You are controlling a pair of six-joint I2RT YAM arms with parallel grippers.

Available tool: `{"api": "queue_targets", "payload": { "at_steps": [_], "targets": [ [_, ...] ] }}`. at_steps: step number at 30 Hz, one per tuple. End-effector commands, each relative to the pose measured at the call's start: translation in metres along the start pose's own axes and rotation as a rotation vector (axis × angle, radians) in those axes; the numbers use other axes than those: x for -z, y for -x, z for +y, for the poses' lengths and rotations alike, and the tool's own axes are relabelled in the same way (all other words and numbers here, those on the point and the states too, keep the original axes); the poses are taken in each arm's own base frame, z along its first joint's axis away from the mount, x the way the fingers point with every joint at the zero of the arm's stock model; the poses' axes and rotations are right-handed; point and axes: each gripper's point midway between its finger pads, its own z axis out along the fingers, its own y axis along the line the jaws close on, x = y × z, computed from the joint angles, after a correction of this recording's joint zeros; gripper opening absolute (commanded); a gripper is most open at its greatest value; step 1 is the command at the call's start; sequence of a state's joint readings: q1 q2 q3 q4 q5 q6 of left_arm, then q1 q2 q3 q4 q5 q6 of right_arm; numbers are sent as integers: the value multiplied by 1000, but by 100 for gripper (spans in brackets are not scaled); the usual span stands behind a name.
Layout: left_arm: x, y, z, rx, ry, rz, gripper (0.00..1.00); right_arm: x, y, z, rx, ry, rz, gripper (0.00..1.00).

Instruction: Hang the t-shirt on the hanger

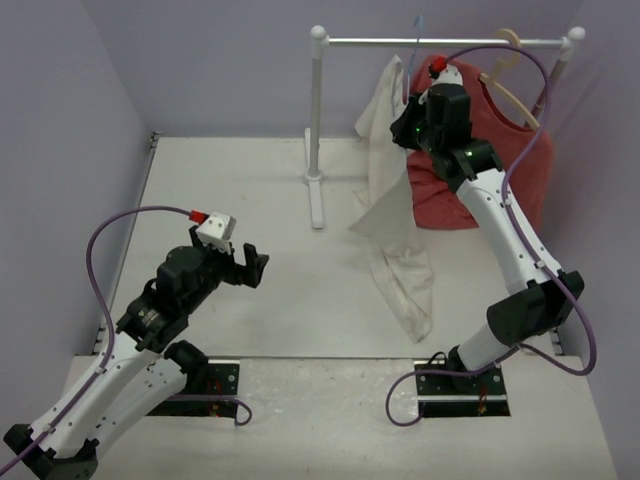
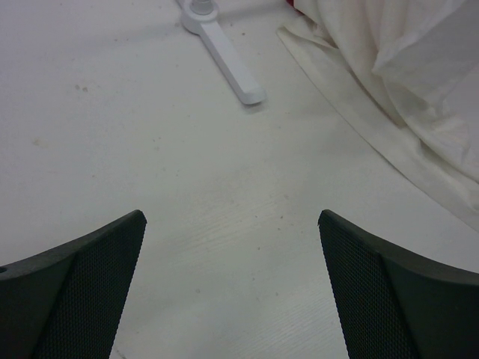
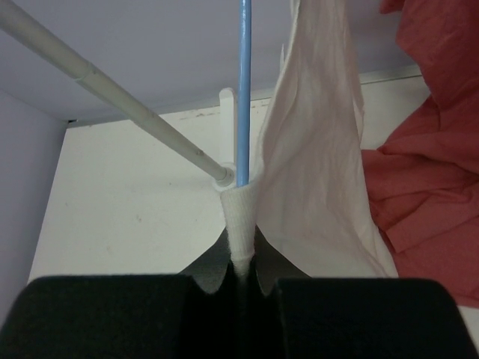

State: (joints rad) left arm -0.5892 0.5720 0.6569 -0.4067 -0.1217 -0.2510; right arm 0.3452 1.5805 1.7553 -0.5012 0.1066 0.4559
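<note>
The cream-white t-shirt (image 1: 395, 220) hangs from my right gripper (image 1: 408, 128) up near the rack rail, and its lower end trails on the table. In the right wrist view the gripper (image 3: 241, 247) is shut on the shirt's ribbed collar (image 3: 239, 213). The light-blue wire of the hanger (image 3: 244, 90) rises straight out of that collar, with the shirt body (image 3: 322, 149) draped to its right. The hanger's hook (image 1: 418, 35) shows by the rail. My left gripper (image 1: 252, 265) is open and empty well above the table (image 2: 232, 224), left of the shirt's hem (image 2: 404, 75).
A white clothes rack stands at the back, with a rail (image 1: 440, 42), a left post (image 1: 317, 110) and a foot (image 2: 224, 56). A red t-shirt (image 1: 500, 170) on a beige hanger (image 1: 505, 75) hangs right of my right gripper; it also shows in the right wrist view (image 3: 426, 149).
</note>
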Motion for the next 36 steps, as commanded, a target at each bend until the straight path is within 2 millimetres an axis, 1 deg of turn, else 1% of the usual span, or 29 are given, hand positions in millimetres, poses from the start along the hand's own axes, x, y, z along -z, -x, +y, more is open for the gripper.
{"api": "queue_targets", "payload": {
  "at_steps": [1, 4, 6, 8, 11, 17, 18, 19, 20, 21, 22, 23, 24, 26, 27, 28, 29, 30, 31, 32, 33, 34, 36],
  "targets": [
    [-2, 8, -5, 2, -27, -33, 100, -7, 41, 22, -31, 86, -106, 0],
    [-3, 7, -5, 1, -30, -29, 100, -14, 36, 21, -34, 83, -94, 0],
    [-3, 8, -6, 1, -33, -30, 100, -17, 28, 21, -42, 96, -86, 0],
    [-2, 8, -7, 0, -39, -34, 100, -24, 10, 16, -50, 95, -54, 0],
    [-2, 8, -8, -1, -47, -34, 100, -30, -9, 10, -60, 97, -24, 0],
    [-2, 8, -10, -3, -56, -37, 100, -34, -24, 4, -67, 88, -12, 0],
    [-1, 8, -9, -3, -54, -38, 100, -34, -25, 3, -64, 86, -7, 3],
    [-1, 8, -8, -3, -49, -38, 100, -34, -26, 2, -58, 82, -3, 11],
    [-1, 8, -8, -3, -47, -37, 100, -34, -26, 2, -56, 80, -1, 25],
    [-2, 8, -5, -2, -31, -35, 100, -33, -26, 2, -51, 80, -2, 42],
    [-3, 8, 0, 3, -2, -35, 100, -28, -24, 3, -47, 84, -7, 80],
    [-4, 7, 5, 8, 28, -34, 100, -25, -22, 3, -45, 85, -11, 97],
    [-4, 7, 9, 16, 59, -31, 100, -21, -20, 4, -42, 90, -17, 99],
    [-4, 7, 33, 48, 205, -22, 100, -11, -16, 2, -28, 85, -30, 99],
    [-6, 3, 37, 50, 230, -4, 100, -5, -12, 3, -24, 85, -41, 99],
    [-3, -2, 54, 70, 343, 24, 100, 6, -6, -2, -4, 65, -64, 99],
    [-1, 3, 68, 96, 440, 14, 100, 19, 1, -5, 2, 51, -87, 99],
    [4, -2, 77, 99, 500, 40, 100, 25, 2, -9, 24, 37, -95, 99],
    [8, 2, 87, 116, 569, 25, 100, 31, 3, -15, 33, 12, -98, 99],
    [13, 4, 95, 128, 625, 13, 100, 46, 10, -17, 40, 1, -123, 99],
    [18, 4, 103, 138, 672, 5, 100, 61, 13, -22, 57, -14, -143, 99],
    [23, 5, 109, 151, 713, -5, 100, 73, 11, -30, 80, -38, -152, 99],
    [30, 11, 117, 183, 743, -48, 100, 104, 8, -45, 108, -81, -174, 99]
  ]
}}
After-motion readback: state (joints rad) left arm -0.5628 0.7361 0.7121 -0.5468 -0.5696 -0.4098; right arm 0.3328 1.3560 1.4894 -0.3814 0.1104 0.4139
